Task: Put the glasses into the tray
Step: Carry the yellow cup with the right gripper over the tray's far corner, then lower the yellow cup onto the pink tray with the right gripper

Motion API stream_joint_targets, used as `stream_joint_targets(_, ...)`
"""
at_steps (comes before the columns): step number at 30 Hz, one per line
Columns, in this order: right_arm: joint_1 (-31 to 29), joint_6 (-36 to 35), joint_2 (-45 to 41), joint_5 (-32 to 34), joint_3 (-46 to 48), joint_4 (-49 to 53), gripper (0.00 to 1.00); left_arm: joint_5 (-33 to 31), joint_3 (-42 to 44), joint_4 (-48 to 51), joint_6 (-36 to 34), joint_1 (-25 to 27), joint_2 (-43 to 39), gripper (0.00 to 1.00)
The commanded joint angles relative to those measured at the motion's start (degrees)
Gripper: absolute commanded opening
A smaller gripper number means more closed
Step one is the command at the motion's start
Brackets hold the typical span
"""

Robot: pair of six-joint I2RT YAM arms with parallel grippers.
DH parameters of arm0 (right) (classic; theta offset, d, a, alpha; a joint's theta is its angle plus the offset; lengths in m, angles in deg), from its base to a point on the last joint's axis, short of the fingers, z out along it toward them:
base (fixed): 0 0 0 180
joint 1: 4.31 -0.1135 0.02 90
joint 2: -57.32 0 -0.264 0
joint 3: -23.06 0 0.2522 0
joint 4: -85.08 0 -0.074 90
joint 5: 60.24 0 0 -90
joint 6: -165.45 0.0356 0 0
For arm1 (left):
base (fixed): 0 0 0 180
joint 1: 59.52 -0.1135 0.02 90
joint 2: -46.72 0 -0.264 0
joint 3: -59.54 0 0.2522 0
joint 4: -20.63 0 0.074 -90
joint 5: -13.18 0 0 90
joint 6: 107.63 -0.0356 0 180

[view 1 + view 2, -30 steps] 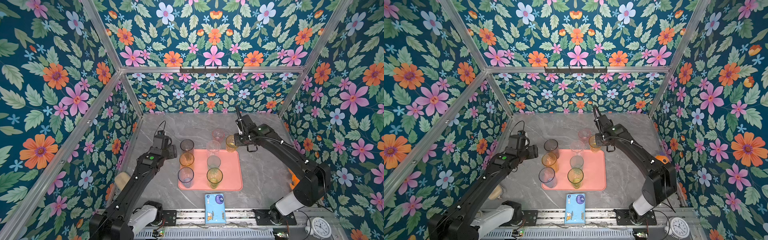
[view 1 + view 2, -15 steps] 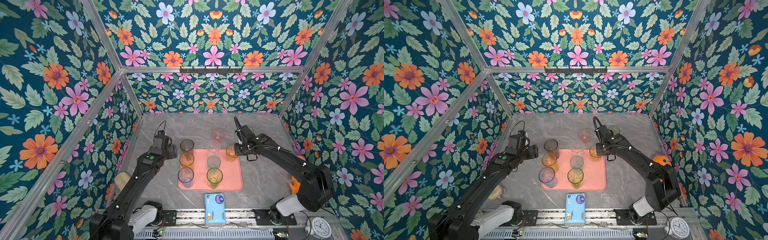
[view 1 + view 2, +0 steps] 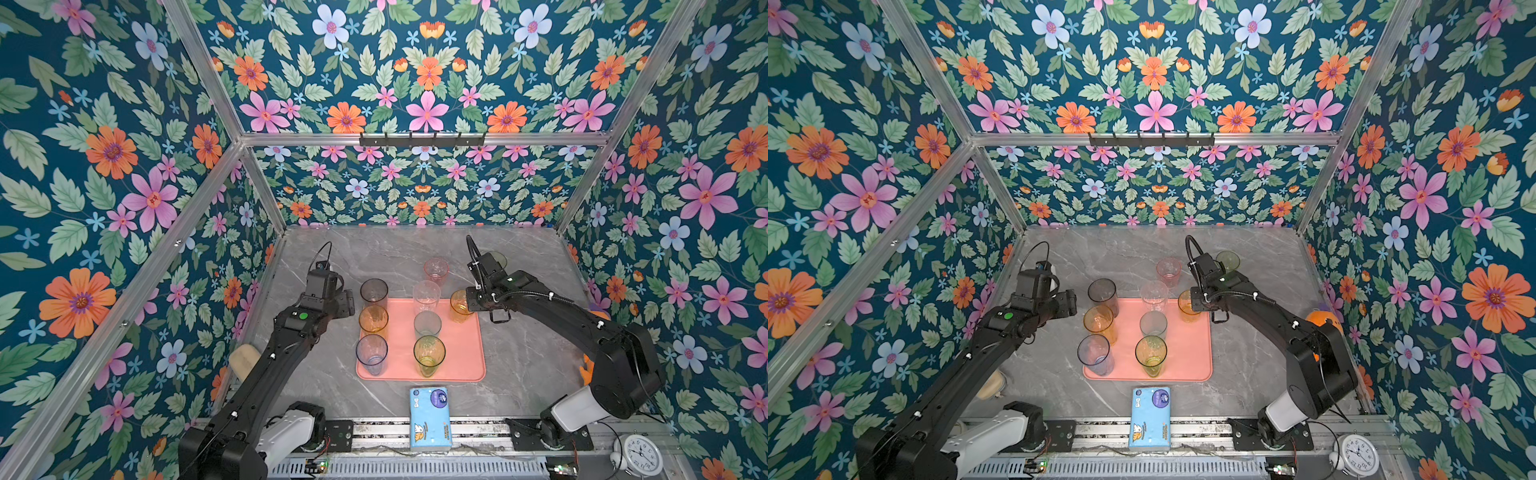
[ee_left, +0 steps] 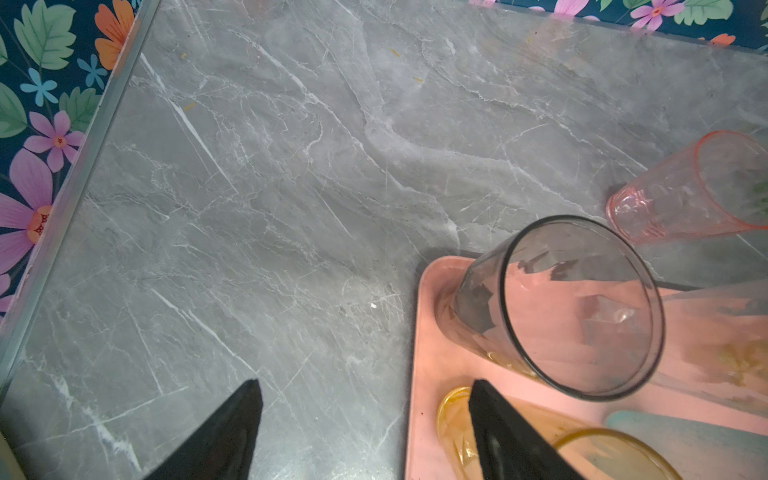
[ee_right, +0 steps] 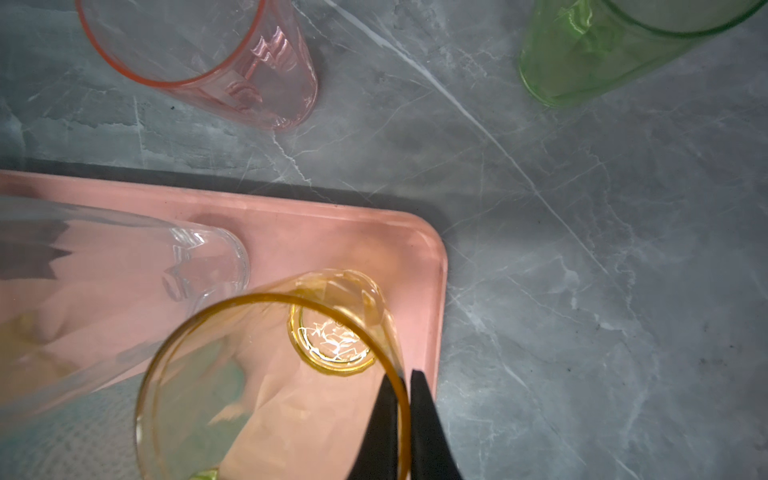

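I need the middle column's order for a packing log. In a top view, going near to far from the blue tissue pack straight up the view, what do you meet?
tissue pack → yellow-green glass → teal-grey glass → clear glass → pink glass, standing on the table beyond the tray.

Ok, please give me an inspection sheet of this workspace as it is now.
Surface: grey marble-pattern tabletop, no spill seen.
Job's things: flat salmon-pink tray holds six loose transparent tumblers; pink tumbler, green tumbler stand outside.
Clutter: blue tissue pack, white clock.
Grippers: left gripper, jaws open, empty; right gripper, jaws shut on amber tumbler at tray corner.
Cables: black cable loops at each wrist, unsnagged.
Surroundings: floral walls, aluminium frame.
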Motion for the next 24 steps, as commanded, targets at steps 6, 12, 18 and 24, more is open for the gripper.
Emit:
stream_joint_targets(6,0.8,1.6,2.6,1.4,-0.5,-1.8,0.00,-0.1,0.1,-0.8,-0.2,0.0,-0.2,0.81)
stream_joint_targets(12,1.1,1.4,4.5,2.0,-1.1,-2.9,0.00,-0.1,0.1,-0.9,-0.2,0.0,-0.1,0.81)
stream_joint_targets(18,1.2,1.1,5.7,2.8,-2.1,-3.2,0.00,-0.2,0.3,-0.9,-0.2,0.0,-0.2,0.81)
stream_joint_targets(24,1.5,1.0,8.0,3.2,-2.8,-3.0,0.00,-0.1,0.2,-0.9,-0.2,0.0,0.0,0.81)
